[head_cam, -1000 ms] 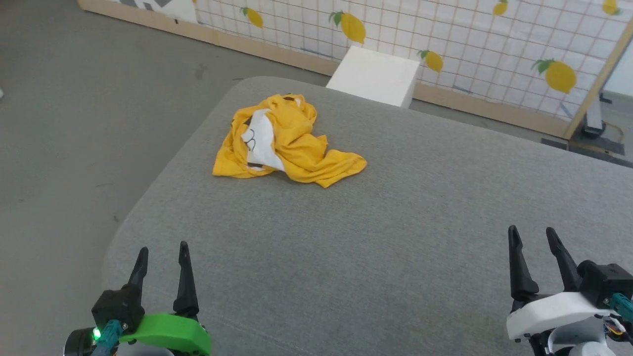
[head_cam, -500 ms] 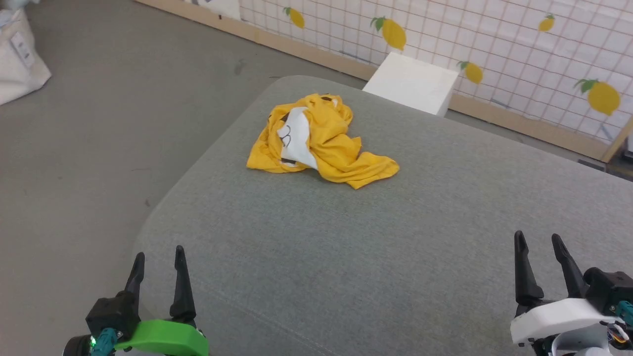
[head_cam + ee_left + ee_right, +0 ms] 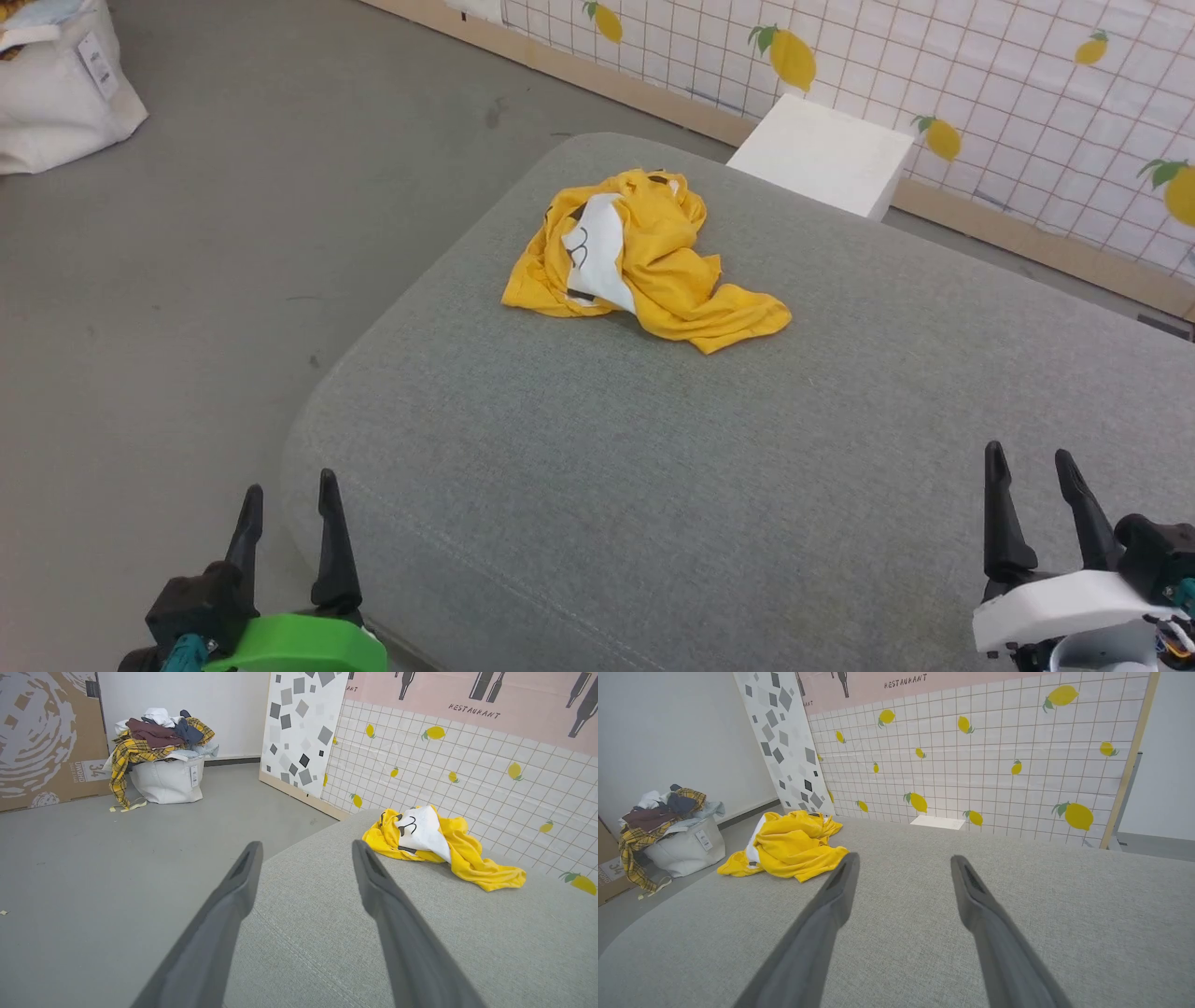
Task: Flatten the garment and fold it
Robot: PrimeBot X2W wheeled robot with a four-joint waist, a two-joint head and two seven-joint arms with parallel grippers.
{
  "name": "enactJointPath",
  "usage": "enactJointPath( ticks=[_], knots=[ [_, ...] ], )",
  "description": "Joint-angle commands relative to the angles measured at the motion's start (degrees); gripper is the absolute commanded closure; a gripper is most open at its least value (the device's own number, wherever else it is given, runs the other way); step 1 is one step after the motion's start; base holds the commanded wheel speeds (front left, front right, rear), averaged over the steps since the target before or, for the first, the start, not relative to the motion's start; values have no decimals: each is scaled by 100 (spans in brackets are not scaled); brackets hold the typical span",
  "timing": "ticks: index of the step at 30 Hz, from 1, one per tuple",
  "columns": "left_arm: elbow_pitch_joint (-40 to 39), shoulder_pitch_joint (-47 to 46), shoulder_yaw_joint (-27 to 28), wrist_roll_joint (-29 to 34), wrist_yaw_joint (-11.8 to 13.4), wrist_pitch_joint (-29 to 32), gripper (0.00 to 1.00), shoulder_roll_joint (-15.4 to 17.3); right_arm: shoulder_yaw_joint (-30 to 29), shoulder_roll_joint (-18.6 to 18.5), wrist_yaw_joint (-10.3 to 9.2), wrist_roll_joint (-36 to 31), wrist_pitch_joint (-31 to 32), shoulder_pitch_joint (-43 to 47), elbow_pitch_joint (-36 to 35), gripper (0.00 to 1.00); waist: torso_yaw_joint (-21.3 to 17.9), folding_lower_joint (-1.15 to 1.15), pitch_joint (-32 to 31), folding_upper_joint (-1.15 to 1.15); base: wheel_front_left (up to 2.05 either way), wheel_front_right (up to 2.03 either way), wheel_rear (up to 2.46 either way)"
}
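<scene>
**Crumpled yellow shirt at the far left corner, both grippers empty**

The garment lies in a crumpled heap on the grey padded cushion, close to its rounded far left corner and just inside the far edge. Most of what shows is plain yellow cloth bunched into folds. A white printed patch with thin black lines faces up on the heap's left side, and one flat yellow flap trails out toward the right. No part of it hangs over the edge.

The left gripper sits at the cushion's near left corner, its two dark fingers spread apart with nothing between them. The right gripper is over the near right part of the cushion, fingers likewise parted and holding nothing. Both are well apart from the garment.

Beyond the far edge a white box stands on the grey floor against a tiled wall panel printed with lemons. Off to the left, a white bag heaped with mixed clothes sits on the floor.
</scene>
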Motion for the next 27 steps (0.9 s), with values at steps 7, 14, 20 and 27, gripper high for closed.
enactJointPath(
  ticks=[7,14,20,27],
  knots=[
    [-37,82,-17,-86,59,-55,0,-29,-44,5,-10,16,-70,-16,6,0,-46,0,50,0,0,0,0],
    [-60,39,-45,-95,57,-55,0,-29,-59,5,-10,-11,-70,-12,-29,0,-74,0,94,0,0,0,0],
    [93,-358,-209,-283,-147,1,0,21,-69,5,-10,-68,-70,-37,-93,0,-85,0,219,0,0,0,0],
    [-208,-1647,-477,-159,-346,740,0,360,-183,5,-10,-217,-70,-102,-284,0,-104,0,515,0,0,0,0]
  ],
)
